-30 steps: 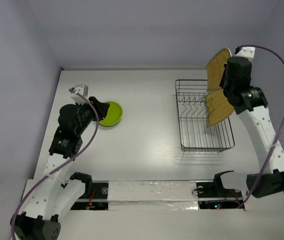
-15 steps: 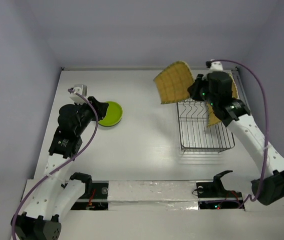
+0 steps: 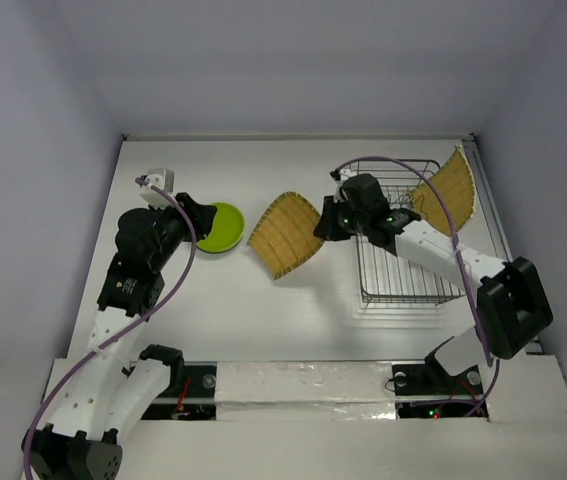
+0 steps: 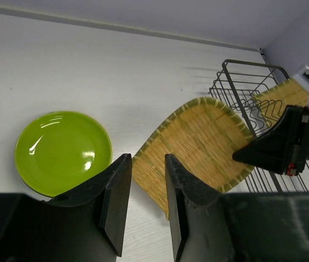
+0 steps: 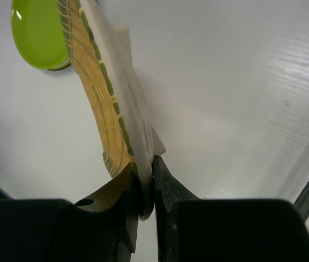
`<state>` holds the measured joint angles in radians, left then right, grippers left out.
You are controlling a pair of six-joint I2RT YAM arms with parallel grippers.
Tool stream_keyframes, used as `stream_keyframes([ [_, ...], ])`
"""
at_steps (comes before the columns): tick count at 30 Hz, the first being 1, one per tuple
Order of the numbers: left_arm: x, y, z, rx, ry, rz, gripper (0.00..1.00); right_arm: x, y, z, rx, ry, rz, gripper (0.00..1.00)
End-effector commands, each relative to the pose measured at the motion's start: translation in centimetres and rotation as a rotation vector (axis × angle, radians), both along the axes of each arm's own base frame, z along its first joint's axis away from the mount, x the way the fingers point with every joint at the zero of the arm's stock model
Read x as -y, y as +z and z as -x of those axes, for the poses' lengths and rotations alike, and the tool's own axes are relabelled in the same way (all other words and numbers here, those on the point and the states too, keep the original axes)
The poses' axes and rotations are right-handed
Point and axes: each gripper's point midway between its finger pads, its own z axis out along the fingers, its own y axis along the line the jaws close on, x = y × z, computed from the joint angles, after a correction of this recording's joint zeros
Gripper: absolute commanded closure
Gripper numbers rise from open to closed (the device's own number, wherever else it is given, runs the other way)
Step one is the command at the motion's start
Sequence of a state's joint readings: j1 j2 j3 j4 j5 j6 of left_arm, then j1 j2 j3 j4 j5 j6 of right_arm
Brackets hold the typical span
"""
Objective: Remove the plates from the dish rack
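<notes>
My right gripper is shut on the edge of a tan woven-look plate and holds it tilted above the table, between the lime green plate and the dish rack. In the right wrist view the plate is pinched edge-on in my right gripper. A second tan plate leans in the rack's far right. My left gripper is open and empty, just near of the green plate. The held plate shows past it.
The rack's upright prongs stand bare in its middle. The table's back wall runs behind the rack and green plate. The right arm stretches across the rack.
My right gripper has carried the tan plate up out of the rack, then left and down to the middle of the table. The left arm has not moved.
</notes>
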<state>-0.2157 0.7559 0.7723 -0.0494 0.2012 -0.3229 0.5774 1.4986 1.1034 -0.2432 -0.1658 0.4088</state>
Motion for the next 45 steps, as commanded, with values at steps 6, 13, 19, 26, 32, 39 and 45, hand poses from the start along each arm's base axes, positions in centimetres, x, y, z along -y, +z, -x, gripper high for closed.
stream_keyframes([
  [6, 0.1, 0.8, -0.2, 0.039, -0.006, 0.011, 0.72, -2.6, -2.0, 0.5, -0.014, 0.092, -0.089, 1.0],
  [13, 0.1, 0.6, -0.2, 0.035, -0.008, 0.01, 0.72, -0.7, -5.5, -1.4, -0.031, -0.027, 0.041, 0.92],
  [19, 0.2, 0.5, -0.3, 0.031, -0.011, 0.008, 0.72, 0.9, -6.7, -2.7, -0.019, -0.116, 0.128, 0.64],
  [26, 0.1, 0.5, -0.3, 0.03, -0.008, 0.009, 0.72, 1.2, -7.2, -3.1, -0.013, -0.134, 0.147, 0.52],
  [32, 0.1, 0.5, -0.3, 0.029, -0.008, 0.009, 0.72, 1.7, -1.8, -3.1, 0.082, -0.146, 0.104, 0.4],
  [39, 0.1, 0.6, -0.2, 0.035, -0.003, 0.008, 0.77, 10.0, 10.5, -2.8, 0.369, -0.454, 0.144, 1.0],
  [45, 0.0, 1.0, -0.1, 0.045, 0.0, 0.011, 1.0, 21.1, 16.1, -0.4, 0.474, -0.769, 0.156, 1.0],
])
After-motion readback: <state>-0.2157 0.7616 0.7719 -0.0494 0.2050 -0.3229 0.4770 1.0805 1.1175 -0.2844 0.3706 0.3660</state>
